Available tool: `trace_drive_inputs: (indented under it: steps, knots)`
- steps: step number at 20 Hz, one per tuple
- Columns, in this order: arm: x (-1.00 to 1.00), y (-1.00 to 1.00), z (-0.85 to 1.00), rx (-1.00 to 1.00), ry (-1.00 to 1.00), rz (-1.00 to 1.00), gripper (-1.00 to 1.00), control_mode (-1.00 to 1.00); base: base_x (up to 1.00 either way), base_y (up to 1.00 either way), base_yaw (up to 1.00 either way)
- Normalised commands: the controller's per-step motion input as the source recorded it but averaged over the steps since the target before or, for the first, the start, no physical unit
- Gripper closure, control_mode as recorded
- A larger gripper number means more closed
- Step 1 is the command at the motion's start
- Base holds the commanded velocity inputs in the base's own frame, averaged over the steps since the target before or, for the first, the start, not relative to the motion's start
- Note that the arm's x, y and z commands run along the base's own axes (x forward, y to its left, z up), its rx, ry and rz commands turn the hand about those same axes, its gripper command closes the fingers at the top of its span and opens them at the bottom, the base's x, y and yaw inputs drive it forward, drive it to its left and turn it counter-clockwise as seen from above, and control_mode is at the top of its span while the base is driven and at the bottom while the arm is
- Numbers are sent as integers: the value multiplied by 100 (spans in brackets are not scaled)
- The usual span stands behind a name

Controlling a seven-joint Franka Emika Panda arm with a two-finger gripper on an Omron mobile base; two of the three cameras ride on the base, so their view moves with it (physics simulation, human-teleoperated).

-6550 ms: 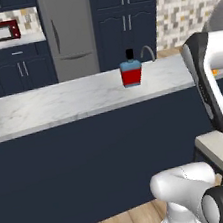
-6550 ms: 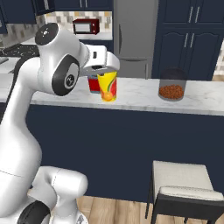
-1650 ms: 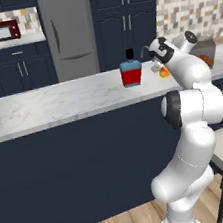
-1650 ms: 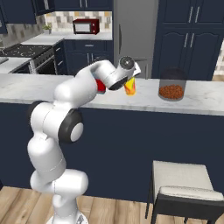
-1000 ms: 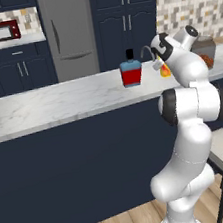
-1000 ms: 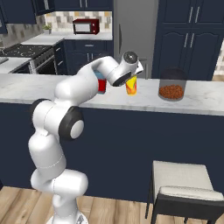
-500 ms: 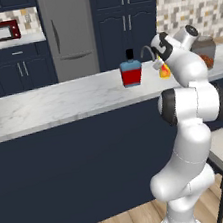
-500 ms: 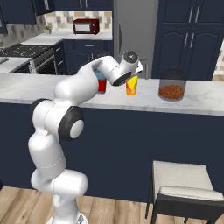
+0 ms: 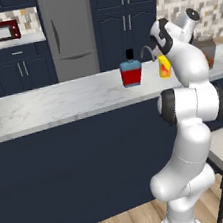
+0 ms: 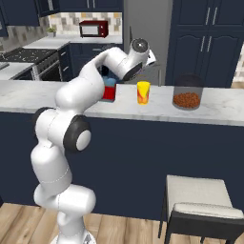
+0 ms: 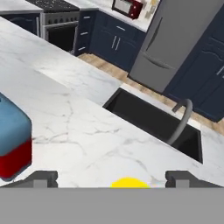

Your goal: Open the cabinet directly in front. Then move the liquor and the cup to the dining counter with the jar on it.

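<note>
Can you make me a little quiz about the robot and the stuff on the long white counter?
1. True or false: the cup stands on the dining counter.
2. What sits between the liquor and the jar? A) the cup B) a plate C) a kettle
3. Fill in: the tool is ____, with the cup's yellow rim between its tips.

Key: 1 true; 2 A; 3 open

One liquor (image 9: pixel 131 72), one cup (image 10: pixel 143 92) and one jar (image 10: pixel 187 92) stand on the tabletop (image 9: pixel 57 104). One microwave (image 9: pixel 2 31). One stool (image 10: pixel 202 201).
</note>
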Motion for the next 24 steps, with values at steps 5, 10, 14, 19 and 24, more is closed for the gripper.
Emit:
trace_drive_inputs:
  steps: [5,10,14,19,24]
  knots:
    - [-60,0,85,0,-1,0,-100,-100,0,0,0]
    - [-100,11,-43,-1,-11,0,-100,-100,0,0,0]
    - [-100,39,-100,-2,0,0,-100,-100,0,0,0]
    - [-100,57,-100,-5,-3,0,-100,-100,0,0,0]
    - [-100,73,-100,-11,-19,0,-100,-100,0,0,0]
